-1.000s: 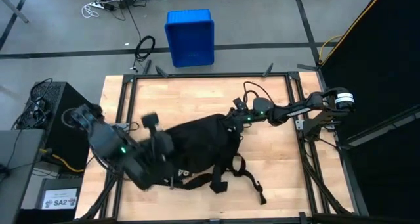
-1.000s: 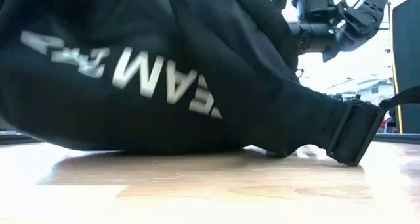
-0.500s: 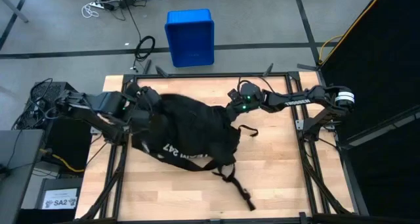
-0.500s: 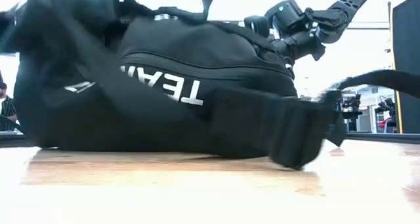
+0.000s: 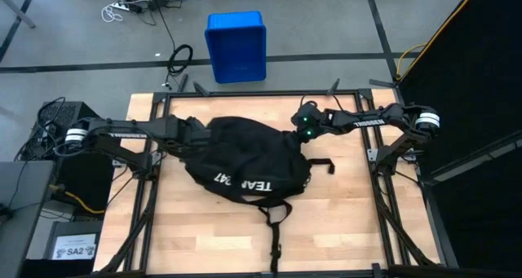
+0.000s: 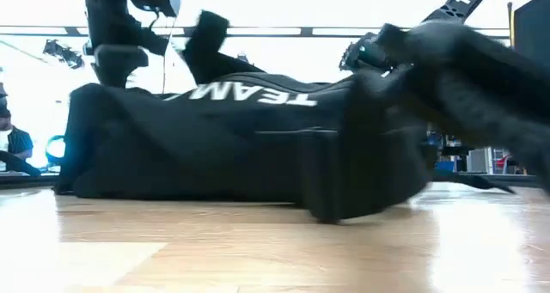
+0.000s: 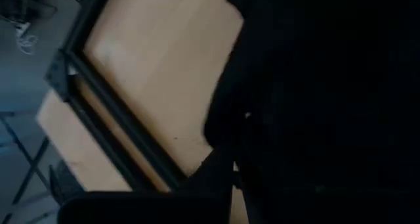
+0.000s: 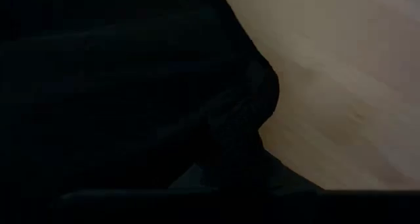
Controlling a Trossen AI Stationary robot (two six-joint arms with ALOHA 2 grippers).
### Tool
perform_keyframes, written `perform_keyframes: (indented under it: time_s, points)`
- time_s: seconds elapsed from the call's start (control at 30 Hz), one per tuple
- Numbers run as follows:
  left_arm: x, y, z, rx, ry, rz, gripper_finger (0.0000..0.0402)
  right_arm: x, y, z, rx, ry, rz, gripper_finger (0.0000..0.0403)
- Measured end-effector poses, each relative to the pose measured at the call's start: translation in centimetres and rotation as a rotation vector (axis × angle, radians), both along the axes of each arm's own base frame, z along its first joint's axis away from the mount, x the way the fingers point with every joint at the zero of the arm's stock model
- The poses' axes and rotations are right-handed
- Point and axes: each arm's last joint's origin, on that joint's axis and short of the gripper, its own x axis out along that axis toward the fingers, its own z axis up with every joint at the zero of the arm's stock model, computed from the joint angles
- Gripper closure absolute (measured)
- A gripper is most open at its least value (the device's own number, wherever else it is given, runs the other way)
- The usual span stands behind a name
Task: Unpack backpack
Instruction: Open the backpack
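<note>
The black backpack [image 5: 245,157] lies flat on the middle of the wooden table, with the white "TEAM 247" lettering [image 5: 245,183] facing up on its near side. My left gripper [image 5: 198,131] is shut at its far left end and shows above that end in the low view [image 6: 120,65]. My right gripper [image 5: 300,134] is shut at its far right end. One strap [image 5: 276,225] trails toward the near edge and another [image 5: 322,162] lies to the right. Both wrist views are partly filled with dark fabric [image 7: 328,106] [image 8: 98,86]. My left gripper comes down steeply from above onto the backpack's far left end [image 5: 204,138]. Black fabric hides the fingertips, so the part and the kind of hold do not show. The backpack rests on the table. My right gripper slants down from the table's right onto the fabric at the backpack's far right end [image 5: 295,139]. Fabric hides its fingertips too. That end lies low on the table.
A blue crate [image 5: 236,46] stands on the floor beyond the far edge. Black frame rails [image 5: 372,147] run along the table's sides. There is bare wood [image 5: 351,221] near the front right. A person [image 6: 9,143] sits far behind the table in the low view.
My left gripper has swung a little left, toward the far edge and down, carrying the backpack's left end with it. The backpack has rolled over and settled flat, lettering now facing up. Its straps have swung from the right toward the near edge. My right gripper has tipped downward.
</note>
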Motion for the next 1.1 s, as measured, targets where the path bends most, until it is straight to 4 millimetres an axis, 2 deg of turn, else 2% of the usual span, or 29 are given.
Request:
perform_keyframes:
  time_s: [0.13,0.3,0.4,0.5,0.67,0.8,0.9,0.97,1.1]
  points:
    - [0.0,0.2,-0.5,-0.011,0.019,-0.031,0.0401,-0.7,0.2,-0.5,0.005,0.089,0.025,0.0400]
    - [0.0,0.2,0.2,-0.016,0.026,-0.048,0.0391,-1.0,0.5,-0.7,0.021,0.126,0.067,0.0387]
    - [0.1,-0.1,0.9,-0.124,0.005,-0.073,0.0376,-1.3,0.8,-0.9,0.062,0.148,0.111,0.0375]
    - [0.2,-0.2,2.4,-0.180,-0.010,-0.101,0.0357,-1.7,1.0,-1.1,0.125,0.168,0.138,0.0362]
    - [0.1,-0.3,6.1,-0.169,-0.066,-0.107,0.0333,-2.1,0.7,-0.3,0.175,0.123,0.163,0.0348]
    - [0.7,-0.9,9.0,-0.126,-0.193,-0.151,0.0325,-2.3,0.5,1.4,0.119,0.054,0.185,0.0346]
    - [1.8,-1.8,10.1,-0.100,-0.317,-0.244,0.0325,-2.3,0.2,3.7,0.036,-0.025,0.208,0.0348]
    - [2.9,-3.1,10.5,-0.110,-0.423,-0.367,0.0325,-2.3,0.1,5.5,-0.044,-0.074,0.220,0.0349]
    - [5.1,-6.8,10.6,-0.140,-0.614,-0.656,0.0325,-2.6,0.5,9.0,-0.199,-0.212,0.229,0.0346]
